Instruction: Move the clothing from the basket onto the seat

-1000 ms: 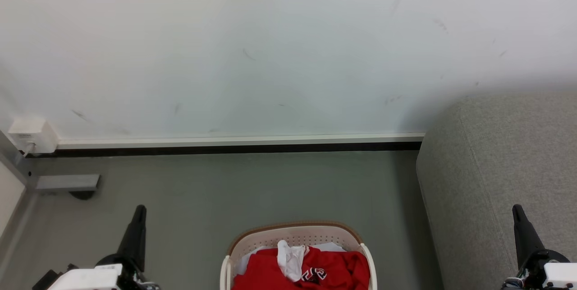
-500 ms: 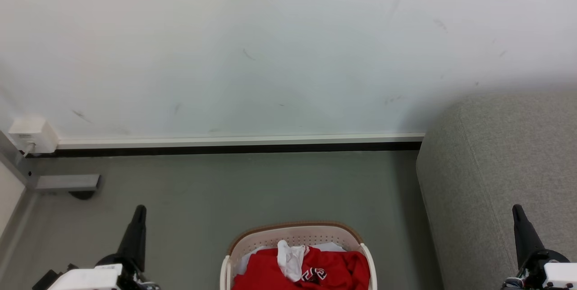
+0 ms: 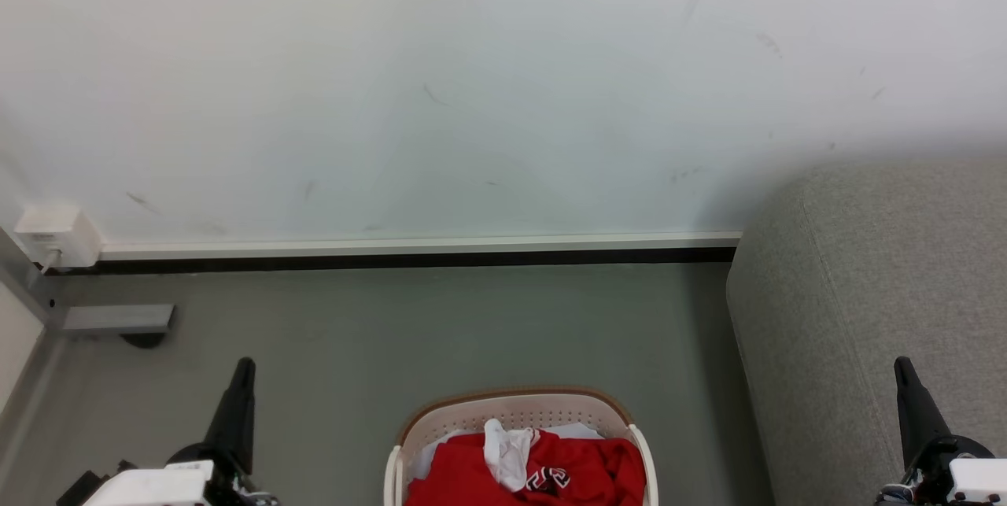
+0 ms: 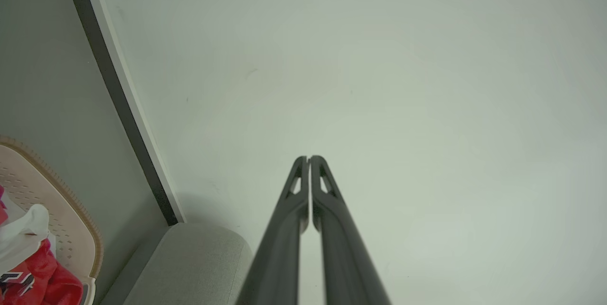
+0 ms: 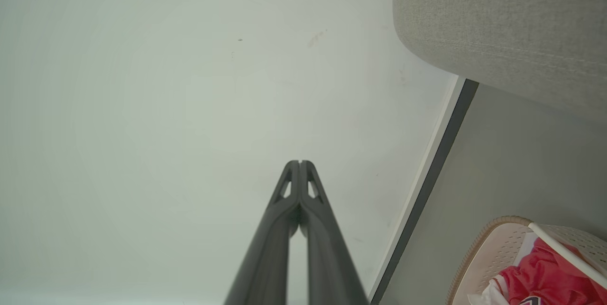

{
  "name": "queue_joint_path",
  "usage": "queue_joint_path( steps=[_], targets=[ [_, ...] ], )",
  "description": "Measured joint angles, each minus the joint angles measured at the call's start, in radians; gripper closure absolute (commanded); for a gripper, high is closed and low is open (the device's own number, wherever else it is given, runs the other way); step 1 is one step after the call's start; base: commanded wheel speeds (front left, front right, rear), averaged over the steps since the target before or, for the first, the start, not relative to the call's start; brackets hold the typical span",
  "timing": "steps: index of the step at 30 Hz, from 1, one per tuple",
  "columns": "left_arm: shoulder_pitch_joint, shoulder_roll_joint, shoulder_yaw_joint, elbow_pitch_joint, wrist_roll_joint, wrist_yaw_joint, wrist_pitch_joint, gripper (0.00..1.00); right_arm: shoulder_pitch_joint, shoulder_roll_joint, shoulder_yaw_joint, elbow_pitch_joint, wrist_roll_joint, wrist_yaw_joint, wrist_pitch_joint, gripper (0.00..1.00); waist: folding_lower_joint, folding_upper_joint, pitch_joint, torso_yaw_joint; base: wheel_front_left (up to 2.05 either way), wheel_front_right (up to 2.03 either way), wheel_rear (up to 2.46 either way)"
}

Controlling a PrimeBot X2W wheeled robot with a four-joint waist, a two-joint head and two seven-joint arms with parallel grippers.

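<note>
Head view: the left gripper (image 3: 245, 368) points up at the lower left, fingers pressed together and empty. The right gripper (image 3: 901, 368) at the lower right is closed and empty too. Between them the basket (image 3: 515, 396) sits on the floor (image 3: 440, 325), with the red clothing (image 3: 586, 470) heaped inside. The seat (image 3: 873, 270) rises behind the right gripper.

Left wrist view: the left gripper (image 4: 308, 159) has its tips meeting, aimed at the wall (image 4: 379, 58). The basket (image 4: 71, 210) with the clothing (image 4: 52, 279) lies well off to its lower left, and the seat (image 4: 189, 267) is farther.

Right wrist view: the right gripper (image 5: 300, 162) is closed. The seat (image 5: 498, 25) is at its upper right, and the basket (image 5: 479, 248) and clothing (image 5: 550, 272) are at its lower right.
</note>
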Motion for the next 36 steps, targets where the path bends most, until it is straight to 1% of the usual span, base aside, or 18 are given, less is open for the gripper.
queue_joint_path(
  steps=[36],
  targets=[
    [0.000, 0.000, 0.000, 0.000, 0.000, 0.000, 0.000, 1.00, 0.000, 0.000, 0.000, 0.000, 0.000, 0.000, 0.000, 1.00, 0.0000, 0.0000, 0.000, 0.000, 0.00, 0.00, 0.00]
  ],
)
